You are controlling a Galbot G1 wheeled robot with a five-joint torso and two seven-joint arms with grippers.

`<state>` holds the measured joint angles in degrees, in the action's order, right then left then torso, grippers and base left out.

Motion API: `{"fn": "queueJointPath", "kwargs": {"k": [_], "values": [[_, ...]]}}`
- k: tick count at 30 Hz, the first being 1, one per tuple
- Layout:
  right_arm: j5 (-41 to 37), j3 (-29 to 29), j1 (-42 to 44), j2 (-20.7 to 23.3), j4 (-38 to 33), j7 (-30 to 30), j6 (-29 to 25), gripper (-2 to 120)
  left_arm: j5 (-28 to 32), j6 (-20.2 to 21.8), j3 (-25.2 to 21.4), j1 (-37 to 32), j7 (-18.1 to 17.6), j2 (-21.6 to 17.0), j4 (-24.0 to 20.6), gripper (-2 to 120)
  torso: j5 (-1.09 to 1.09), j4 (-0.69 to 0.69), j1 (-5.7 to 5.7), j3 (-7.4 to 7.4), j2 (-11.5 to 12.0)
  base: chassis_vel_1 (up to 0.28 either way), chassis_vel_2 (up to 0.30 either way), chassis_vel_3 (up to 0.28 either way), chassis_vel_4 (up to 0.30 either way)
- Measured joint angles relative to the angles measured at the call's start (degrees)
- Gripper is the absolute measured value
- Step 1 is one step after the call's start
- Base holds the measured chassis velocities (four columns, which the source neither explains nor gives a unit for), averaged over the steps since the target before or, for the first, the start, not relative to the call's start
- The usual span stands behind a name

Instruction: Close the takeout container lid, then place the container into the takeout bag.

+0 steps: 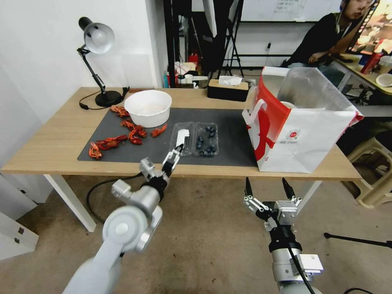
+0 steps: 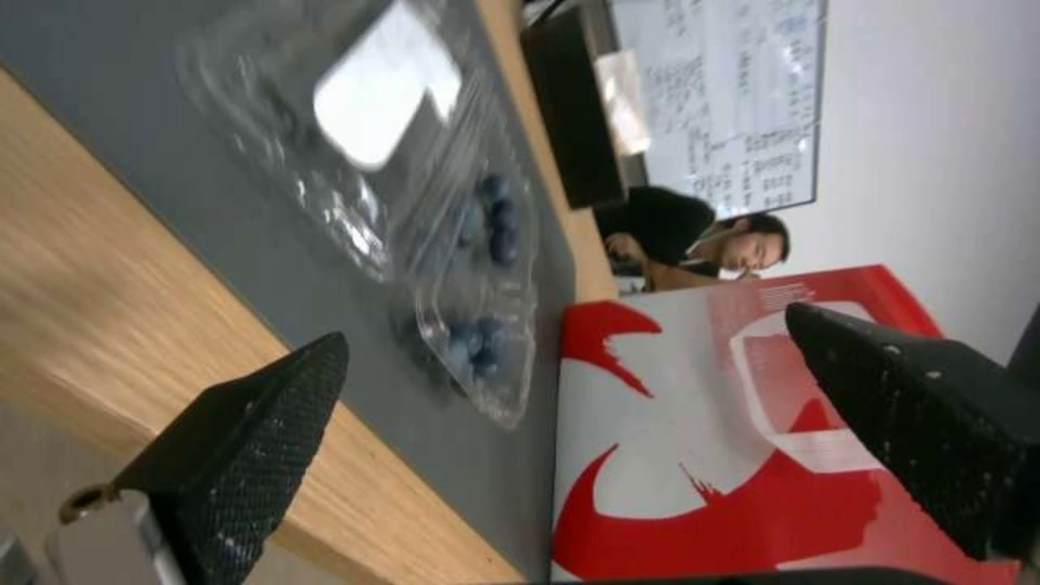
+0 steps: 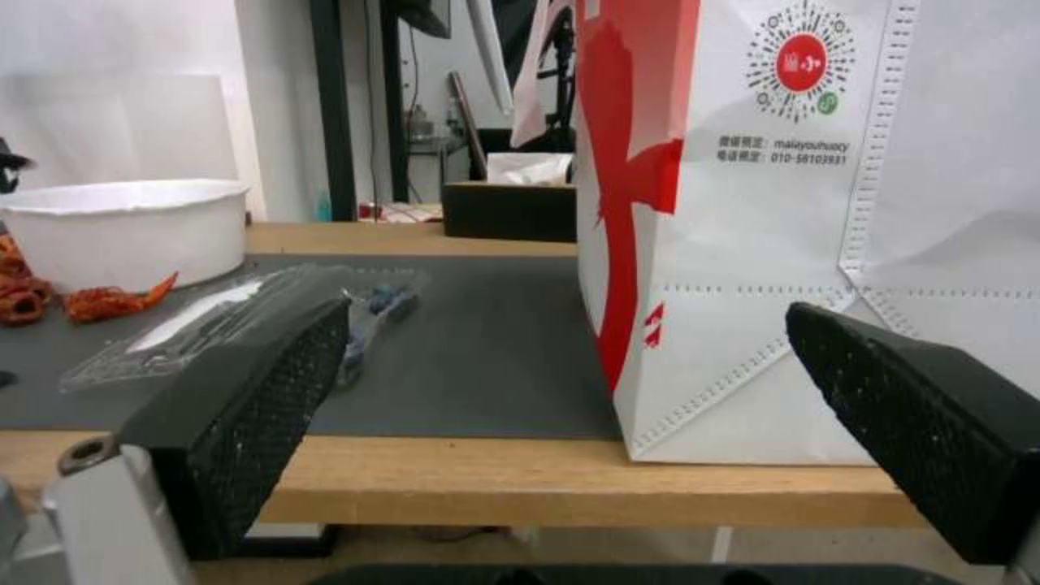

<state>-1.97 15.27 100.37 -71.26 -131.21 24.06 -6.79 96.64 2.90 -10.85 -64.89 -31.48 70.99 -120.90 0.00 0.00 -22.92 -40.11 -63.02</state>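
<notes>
Clear plastic box (image 1: 195, 139): lying open and flat on the dark mat (image 1: 228, 153), near the counter's (image 1: 53, 143) front edge; two halves side by side, long span running left to right.
Lid (image 1: 182, 139): left half, white sticker face up; near corner covered by the left gripper in the head view.
Berry half (image 1: 206, 140): right half, on the bag's side, dark blueberries inside; blurred in the left wrist view (image 2: 477, 276), partly behind a finger in the right wrist view (image 3: 374, 313).
Bag (image 1: 300, 130): upright on the counter, right of the box and apart from it, mouth open, foil lining showing; contents hard to make out; top cut off in the right wrist view (image 3: 759, 227).
Left gripper (image 1: 176, 149): over the lid's near edge, fingers spread apart; contact with the lid not clear.
Right gripper (image 1: 267, 188): above counter height, in front of the counter edge, near the bag, fingers spread wide, holding nothing.
</notes>
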Motion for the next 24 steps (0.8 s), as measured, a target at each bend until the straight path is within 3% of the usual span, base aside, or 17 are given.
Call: {"fn": "queueJointPath", "kwargs": {"k": [14,24], "values": [[0.2,0.4,-0.4,-1.2,0.3,0.1,0.1,100,3.4,-0.8,3.0,8.9,-6.0,1.9,7.8,100,0.0,0.0,0.0,0.0,0.0,0.0,0.0,0.0,0.0],[0.3,0.6,-0.5,-1.3,0.3,0.1,0.2,100,3.2,-1.4,3.8,10.9,-6.3,2.4,10.2,100,0.0,0.0,0.0,0.0,0.0,0.0,0.0,0.0,0.0]]}}
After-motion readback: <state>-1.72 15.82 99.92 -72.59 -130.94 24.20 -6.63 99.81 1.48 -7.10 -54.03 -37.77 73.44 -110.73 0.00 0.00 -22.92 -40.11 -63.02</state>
